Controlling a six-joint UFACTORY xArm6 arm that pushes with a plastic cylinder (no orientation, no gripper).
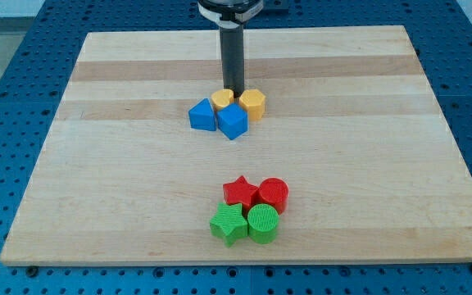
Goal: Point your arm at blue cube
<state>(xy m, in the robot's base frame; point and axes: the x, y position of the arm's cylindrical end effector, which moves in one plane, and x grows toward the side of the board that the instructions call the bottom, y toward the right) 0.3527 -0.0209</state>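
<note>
Rod: dark and straight, comes down from the view's top and stands upright over the wooden board (121, 164).
My tip (233, 90): sits right at the back of the upper cluster, tucked in the gap between the two yellow blocks, just above the blue cube. Looks like it's touching or nearly touching them, can't really tell which.
Claw: there isn't one on this arm – just the plain rod, so nothing to open, close or grip with.
Blue cube (233, 120): a bit above the board's middle, corner turned toward the view's bottom, front-most piece of its cluster and pretty much directly below my tip in the view.
Other blue block (202, 115): just left of the cube, touching it – shape is kinda wedge-like, hard to call.
Yellow blocks: a rounded one (222, 102) behind the two blues, and a hexagon-ish one (252, 104) at the cube's upper right, both pressed up against it.
Lower cluster: well apart, toward the view's bottom. Red star (240, 192) and red cylinder (273, 194) side by side, with green star (229, 223) and green cylinder (263, 223) right below them, all packed tight.
Surroundings: blue perforated table (6, 98) around the board.
</note>
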